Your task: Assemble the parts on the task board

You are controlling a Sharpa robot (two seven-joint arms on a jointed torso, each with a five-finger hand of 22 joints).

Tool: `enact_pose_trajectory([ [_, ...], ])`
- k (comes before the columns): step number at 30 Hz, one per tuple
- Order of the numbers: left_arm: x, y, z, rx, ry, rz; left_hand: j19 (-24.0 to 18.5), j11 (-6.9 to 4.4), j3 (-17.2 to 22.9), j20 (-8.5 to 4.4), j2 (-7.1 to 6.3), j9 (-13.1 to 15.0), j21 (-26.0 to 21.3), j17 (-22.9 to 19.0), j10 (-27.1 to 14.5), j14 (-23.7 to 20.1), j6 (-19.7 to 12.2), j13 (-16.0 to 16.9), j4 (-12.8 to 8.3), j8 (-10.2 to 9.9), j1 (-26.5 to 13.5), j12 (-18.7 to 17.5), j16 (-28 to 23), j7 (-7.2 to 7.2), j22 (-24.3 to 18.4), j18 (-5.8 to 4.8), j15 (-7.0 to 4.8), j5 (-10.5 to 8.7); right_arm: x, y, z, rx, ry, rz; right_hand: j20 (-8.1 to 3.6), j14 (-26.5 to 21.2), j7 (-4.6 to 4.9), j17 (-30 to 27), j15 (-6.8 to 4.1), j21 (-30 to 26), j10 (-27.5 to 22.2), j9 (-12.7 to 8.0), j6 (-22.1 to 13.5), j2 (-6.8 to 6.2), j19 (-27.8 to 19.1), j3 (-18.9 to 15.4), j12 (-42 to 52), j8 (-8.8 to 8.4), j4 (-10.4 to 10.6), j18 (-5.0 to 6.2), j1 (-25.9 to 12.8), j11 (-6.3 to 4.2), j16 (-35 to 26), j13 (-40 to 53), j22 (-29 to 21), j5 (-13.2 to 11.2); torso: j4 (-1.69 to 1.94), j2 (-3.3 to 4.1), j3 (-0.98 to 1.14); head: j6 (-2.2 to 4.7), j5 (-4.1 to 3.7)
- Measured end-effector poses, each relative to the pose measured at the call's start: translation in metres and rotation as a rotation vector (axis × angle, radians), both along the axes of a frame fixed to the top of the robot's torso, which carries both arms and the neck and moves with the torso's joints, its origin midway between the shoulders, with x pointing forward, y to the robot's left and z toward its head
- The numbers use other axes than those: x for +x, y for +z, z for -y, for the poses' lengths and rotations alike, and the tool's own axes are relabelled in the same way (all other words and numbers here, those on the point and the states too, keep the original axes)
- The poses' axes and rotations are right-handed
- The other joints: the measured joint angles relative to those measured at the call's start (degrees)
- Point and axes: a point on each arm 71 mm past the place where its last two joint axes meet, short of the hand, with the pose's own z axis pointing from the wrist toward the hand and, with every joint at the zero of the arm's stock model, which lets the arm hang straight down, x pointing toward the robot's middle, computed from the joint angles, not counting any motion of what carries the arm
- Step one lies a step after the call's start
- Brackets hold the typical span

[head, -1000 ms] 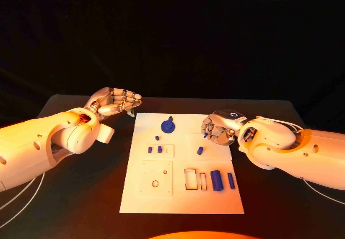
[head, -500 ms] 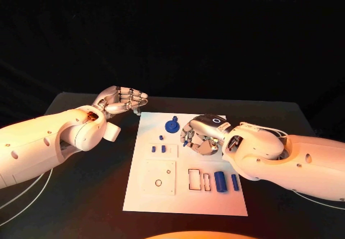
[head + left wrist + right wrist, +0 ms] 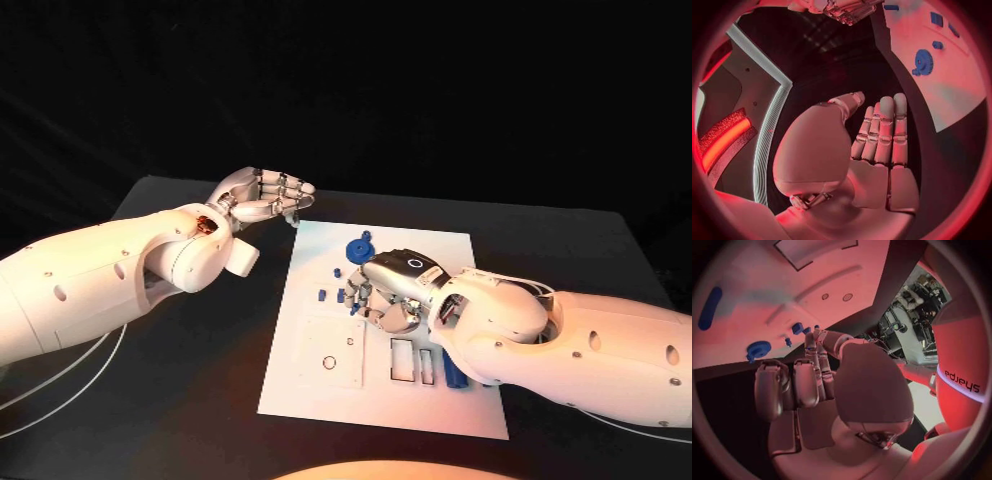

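The white task board [image 3: 378, 405] lies in the middle of the black table. A blue gear [image 3: 361, 250] stands near its far edge, and small blue pieces [image 3: 320, 293] lie on its left half. My right hand [image 3: 387, 290] hovers over the middle of the board, and its fingertips seem to pinch a small blue piece [image 3: 355, 304]. The right wrist view shows the right hand [image 3: 817, 385] reaching toward the small pieces [image 3: 797, 328] and the gear [image 3: 757, 349]. My left hand [image 3: 267, 195] hangs beyond the board's far left corner, fingers curled in on nothing. The left hand [image 3: 879, 145] holds nothing in its wrist view either.
Two rectangular recesses [image 3: 411, 360] and a square plate with a ring hole [image 3: 329, 363] lie on the near half of the board. A blue cylinder [image 3: 451, 372] sits beside the recesses, partly under my right forearm. Bare black table [image 3: 173, 400] surrounds the board.
My right hand has moved from the board's right side to its middle, close to the small pieces on the left half. The left hand has stayed beside the far left corner.
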Motion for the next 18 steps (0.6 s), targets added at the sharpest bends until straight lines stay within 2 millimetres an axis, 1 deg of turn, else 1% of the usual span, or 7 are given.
enact_pose_trajectory([
  [3,0.0,0.0,0.0,0.001,0.0,-0.001,-0.12,0.0,0.0,0.12,0.0,0.0,0.0,0.0,0.0,0.0,-0.2,0.0,0.0,0.0,0.0,0.0,0.0,-0.19,0.0,0.0,0.0,0.0,-0.001,-0.005,-0.004,-0.002,0.006,-0.009,0.0,0.0,-0.08,0.0,0.0,0.0,0.05,0.0,-0.08,0.0,0.0,0.0,-0.02,0.0,0.0,0.0,0.0,0.04,0.0,0.0,0.0,0.0,-0.01,0.01,0.01,-0.49,0.44],
  [6,0.0,0.0,0.0,0.001,-0.001,-0.002,-0.2,0.0,0.0,0.2,0.0,0.0,0.0,0.0,0.0,0.0,-0.2,0.0,0.0,0.0,0.0,0.0,0.0,-0.2,0.0,0.01,0.0,0.0,-0.002,-0.011,-0.005,-0.006,0.008,-0.019,0.0,0.0,-0.08,0.0,0.0,0.0,0.05,-0.02,-0.08,0.0,0.0,0.0,-0.02,-0.01,0.0,0.0,0.0,0.04,0.0,0.0,0.0,-0.02,0.07,0.03,0.04,-0.84,0.75],
  [10,0.0,-0.001,0.001,0.001,-0.003,-0.003,-0.2,0.0,0.0,0.2,0.0,0.0,0.0,0.0,0.0,0.0,-0.2,0.0,0.0,0.0,0.0,0.0,0.0,-0.2,0.0,0.0,0.0,0.0,-0.004,-0.017,-0.007,-0.01,0.011,-0.028,0.0,0.0,-0.08,0.0,0.0,0.0,0.06,-0.02,-0.09,0.07,0.0,0.0,-0.02,-0.02,0.0,0.0,-0.08,0.03,0.0,-0.02,-0.01,-0.11,0.07,0.05,0.04,-1.52,1.15],
  [12,0.0,-0.001,0.001,0.001,-0.004,-0.004,-0.2,0.0,-0.16,0.2,0.29,0.0,0.0,0.0,0.0,0.0,-0.2,0.0,-0.17,0.0,0.29,0.0,0.0,-0.2,0.0,0.0,0.0,0.0,-0.006,-0.019,-0.008,-0.013,0.014,-0.033,0.0,0.0,-0.09,-0.08,0.0,0.0,0.14,0.01,-0.13,0.08,0.0,0.15,-0.09,-0.12,-0.15,0.0,-0.09,-0.04,0.0,-0.02,-0.01,-0.11,0.04,0.07,0.04,-1.77,1.27],
  [18,0.0,-0.001,0.002,0.001,-0.007,-0.004,-0.2,0.0,-0.17,0.2,0.29,0.01,0.0,0.0,0.0,0.0,-0.2,0.0,-0.16,0.0,0.29,0.0,0.0,-0.2,0.01,0.0,0.0,0.0,-0.009,-0.026,-0.009,-0.023,0.02,-0.042,0.0,0.0,-0.01,-0.11,0.0,-0.01,0.16,0.04,-0.08,0.23,0.0,0.15,-0.17,-0.23,-0.15,0.0,-0.24,-0.06,0.0,0.02,-0.01,-0.22,0.01,0.08,0.05,-2.3,1.44],
])
